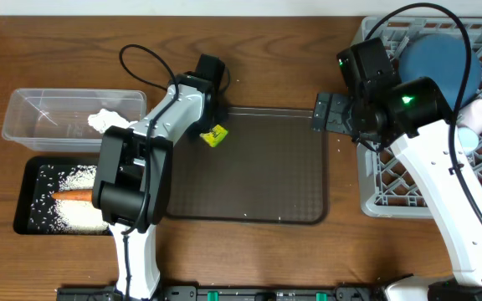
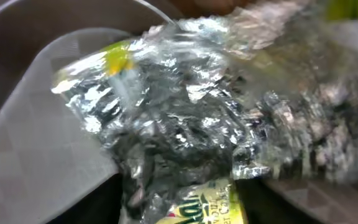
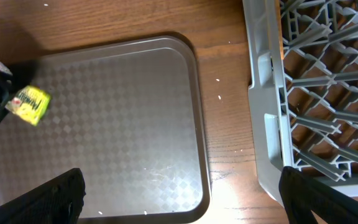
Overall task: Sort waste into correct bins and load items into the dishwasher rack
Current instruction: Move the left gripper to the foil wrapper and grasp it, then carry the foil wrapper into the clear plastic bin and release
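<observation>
The crumpled silver, green and yellow foil wrapper (image 1: 214, 135) lies at the brown tray's far left corner, and my left gripper (image 1: 210, 125) is closing on it. In the left wrist view the wrapper (image 2: 185, 124) fills the frame and sits between the dark fingers of that gripper (image 2: 179, 208). It also shows as the wrapper (image 3: 30, 104) in the right wrist view. White rice (image 1: 78, 177) and the orange carrot (image 1: 74, 196) lie in the black tray (image 1: 30, 199). My right gripper (image 1: 320, 113) stands open and empty between tray and grey rack (image 1: 375, 180). The dark blue bowl (image 1: 438, 63) rests in the rack.
The large brown serving tray (image 1: 266, 176) fills the table's middle. A clear tub (image 1: 23, 117) at the far left holds a white crumpled piece (image 1: 103, 119). A whitish cup (image 1: 478, 113) sits in the rack behind my right arm. Rack wall (image 3: 266, 106) flanks my right gripper (image 3: 179, 199).
</observation>
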Available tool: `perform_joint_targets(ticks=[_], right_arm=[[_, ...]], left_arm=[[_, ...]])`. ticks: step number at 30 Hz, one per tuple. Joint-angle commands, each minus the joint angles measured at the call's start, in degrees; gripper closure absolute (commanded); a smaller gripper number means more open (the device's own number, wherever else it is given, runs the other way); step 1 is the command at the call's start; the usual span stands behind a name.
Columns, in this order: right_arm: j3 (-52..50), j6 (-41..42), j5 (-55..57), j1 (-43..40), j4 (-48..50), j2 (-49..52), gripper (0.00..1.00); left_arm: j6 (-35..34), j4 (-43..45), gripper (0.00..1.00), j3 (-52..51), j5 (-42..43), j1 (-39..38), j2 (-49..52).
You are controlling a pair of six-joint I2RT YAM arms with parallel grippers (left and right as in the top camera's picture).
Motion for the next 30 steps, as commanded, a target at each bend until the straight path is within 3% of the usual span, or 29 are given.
perform_joint_targets(ticks=[1,5,14,21,25,30], right_arm=[[-0.13,0.9,0.81,0.02,-0.04,0.35,0.01],[-0.13,0.9,0.81,0.02,-0.04,0.35,0.01],[-0.13,0.9,0.81,0.02,-0.04,0.35,0.01],[-0.13,0.9,0.81,0.02,-0.04,0.35,0.0],[-0.13,0.9,0.81,0.02,-0.07,0.35,0.01],[-0.13,0.9,0.81,0.02,-0.04,0.35,0.01]], left_arm=[[-0.02,-0.66,0.62,-0.46,-0.04,-0.2,1.38],[0.0,-1.97,0.94,-0.44,0.42,-0.2,1.11],[1.62,-3.41,0.94,-0.44,-0.92,-0.09,-7.37],[1.7,-3.43,0.94,-0.44,-11.91,1.68,-17.07],[1.81,-3.41,0.92,-0.44,-19.26,4.66,-19.45],[3.78,-3.41,0.92,-0.44,-20.87,11.98,-18.88]])
